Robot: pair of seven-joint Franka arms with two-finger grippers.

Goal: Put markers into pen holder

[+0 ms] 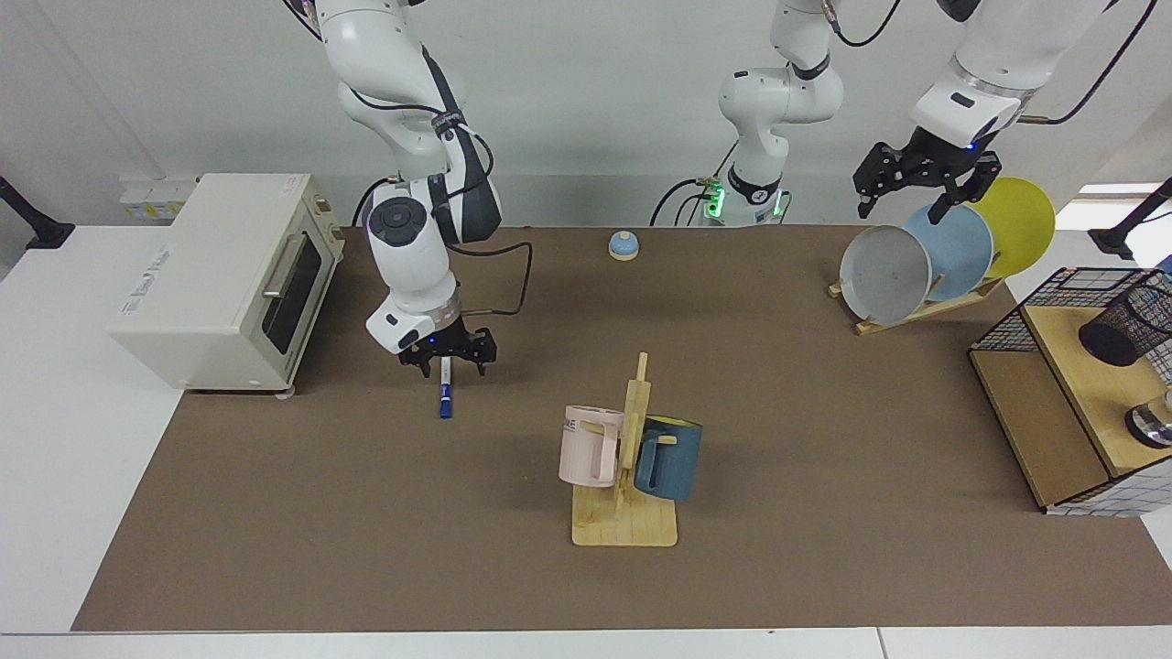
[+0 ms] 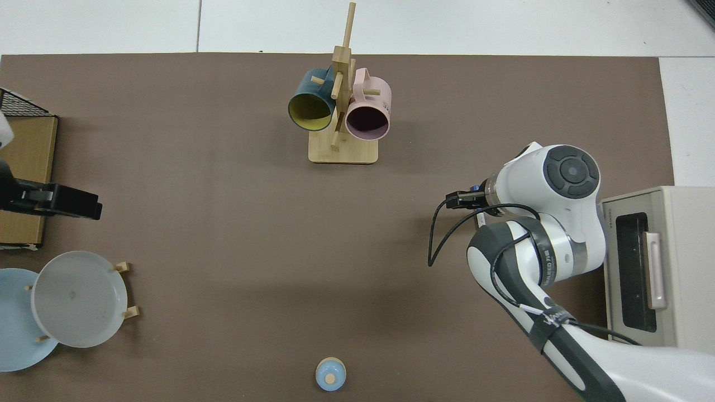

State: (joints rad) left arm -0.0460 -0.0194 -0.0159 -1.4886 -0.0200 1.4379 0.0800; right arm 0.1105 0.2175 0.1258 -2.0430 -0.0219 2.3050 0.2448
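brown mat (image 1: 824, 476): right gripper (image 1: 444, 360) spread over marker (image 1: 445, 395); left gripper (image 1: 918, 188) spread, waiting.

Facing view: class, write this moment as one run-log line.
right gripper: open, astride marker | marker: flat on mat | left gripper: waits above plates | pen holder: on shelf, no marker visible
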